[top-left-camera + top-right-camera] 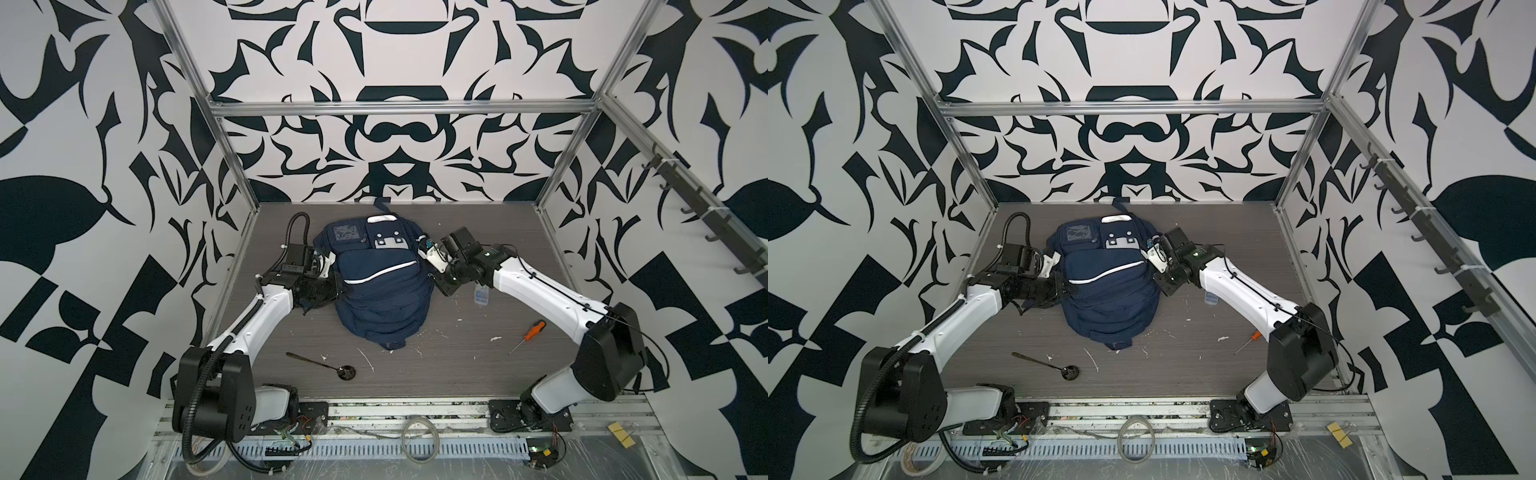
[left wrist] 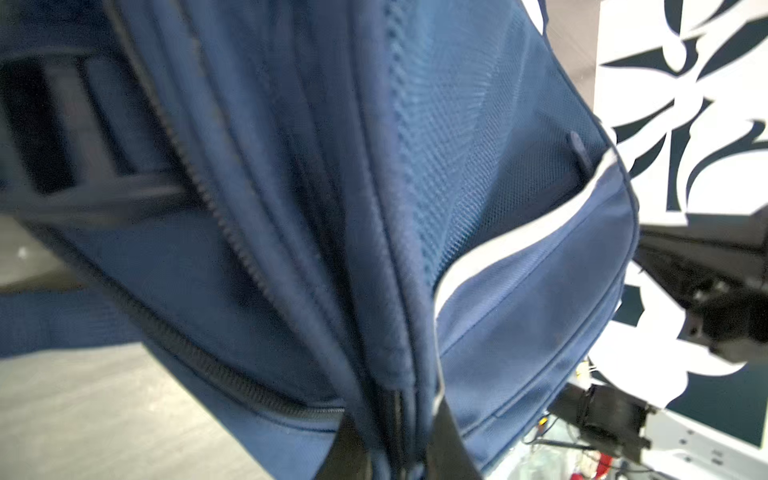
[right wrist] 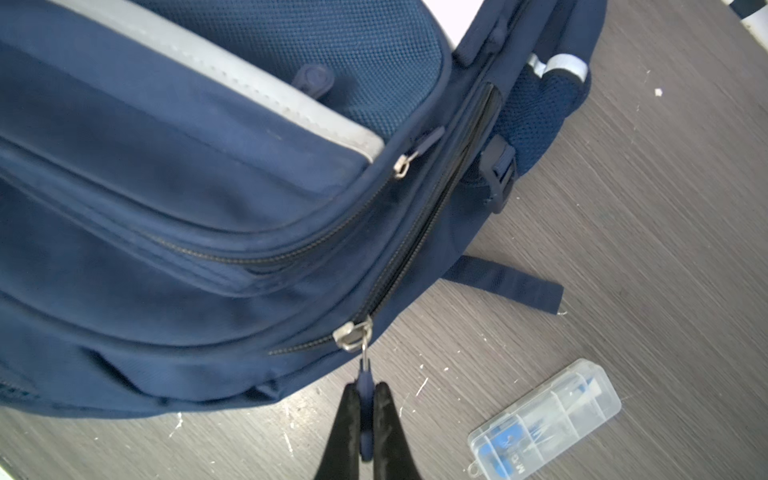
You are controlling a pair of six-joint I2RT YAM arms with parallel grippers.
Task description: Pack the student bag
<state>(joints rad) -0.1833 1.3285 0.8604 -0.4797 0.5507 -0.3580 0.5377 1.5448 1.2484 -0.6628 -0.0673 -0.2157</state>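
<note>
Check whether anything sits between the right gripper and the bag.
Nothing visible does. The right gripper is shut on a zip pull of the bag; the left gripper pinches fabric on the bag's other side.

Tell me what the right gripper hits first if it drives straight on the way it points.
The right gripper, shut on the zip pull, points at the silver zip slider on the student bag; that slider, then the bag's side, looks first in line.
</note>
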